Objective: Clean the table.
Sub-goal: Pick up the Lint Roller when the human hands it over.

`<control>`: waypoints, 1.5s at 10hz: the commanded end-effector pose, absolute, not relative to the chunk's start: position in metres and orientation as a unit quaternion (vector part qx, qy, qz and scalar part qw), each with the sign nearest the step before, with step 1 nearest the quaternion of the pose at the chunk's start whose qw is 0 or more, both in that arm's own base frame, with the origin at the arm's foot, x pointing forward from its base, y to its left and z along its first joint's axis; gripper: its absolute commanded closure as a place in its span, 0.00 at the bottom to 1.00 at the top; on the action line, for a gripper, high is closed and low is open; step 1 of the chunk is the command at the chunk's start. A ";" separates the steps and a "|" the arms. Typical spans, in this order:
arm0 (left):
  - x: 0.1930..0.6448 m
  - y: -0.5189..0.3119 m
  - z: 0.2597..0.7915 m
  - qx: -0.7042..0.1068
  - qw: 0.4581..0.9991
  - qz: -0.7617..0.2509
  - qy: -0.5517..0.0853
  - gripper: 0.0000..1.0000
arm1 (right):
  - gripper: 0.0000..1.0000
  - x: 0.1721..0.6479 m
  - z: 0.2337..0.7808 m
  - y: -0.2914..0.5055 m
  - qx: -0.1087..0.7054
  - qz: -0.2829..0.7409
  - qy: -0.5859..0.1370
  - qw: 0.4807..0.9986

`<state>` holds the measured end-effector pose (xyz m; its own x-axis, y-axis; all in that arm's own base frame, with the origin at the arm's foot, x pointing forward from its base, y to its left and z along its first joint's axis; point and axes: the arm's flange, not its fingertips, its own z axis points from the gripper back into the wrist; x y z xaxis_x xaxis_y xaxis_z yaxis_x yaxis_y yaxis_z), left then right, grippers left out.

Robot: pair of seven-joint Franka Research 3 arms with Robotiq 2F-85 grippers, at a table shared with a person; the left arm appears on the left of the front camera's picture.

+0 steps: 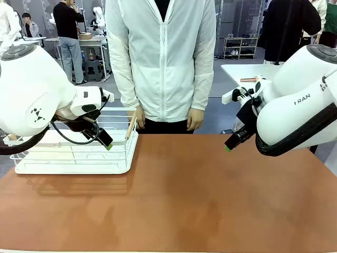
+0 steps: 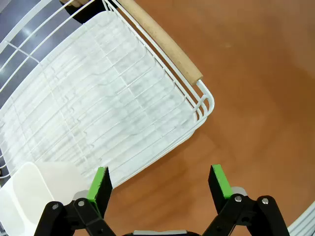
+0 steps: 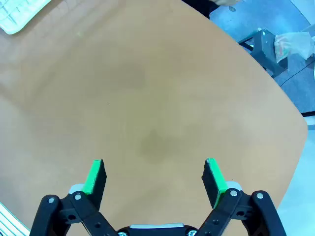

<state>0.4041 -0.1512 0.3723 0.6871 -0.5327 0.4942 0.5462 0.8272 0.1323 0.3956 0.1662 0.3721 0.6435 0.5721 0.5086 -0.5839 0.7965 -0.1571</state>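
Observation:
The reddish-brown table spreads across the front view with a bare top. My left gripper hangs above the near right corner of a white wire basket; in the left wrist view its green pads stand wide apart over the basket's corner and the table, holding nothing. My right gripper hovers over the table's right half. In the right wrist view that gripper is open above bare tabletop.
A person in a white jacket stands at the far edge, a hand by the basket's wooden handle. A white cup-like holder sits in the basket. A white-topped table stands behind at right.

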 end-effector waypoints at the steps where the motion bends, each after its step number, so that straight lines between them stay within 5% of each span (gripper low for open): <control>1: 0.404 -0.152 0.372 -0.013 0.918 -0.294 -0.265 0.00 | 0.00 0.396 0.372 0.166 0.011 0.319 -0.277 0.906; 13: 0.404 -0.152 0.372 -0.013 0.918 -0.294 -0.265 0.00 | 0.00 0.396 0.372 0.165 0.010 0.319 -0.277 0.906; 15: 0.412 -0.149 0.418 -0.079 0.927 -0.280 -0.237 0.00 | 0.00 0.401 0.415 0.147 0.124 0.275 -0.250 0.920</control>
<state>0.4071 -0.1569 0.3880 0.6994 -0.5106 0.5002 0.5445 0.8339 0.0898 0.3978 0.1660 0.3854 0.6848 0.5097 0.5208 -0.5603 0.8252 -0.0709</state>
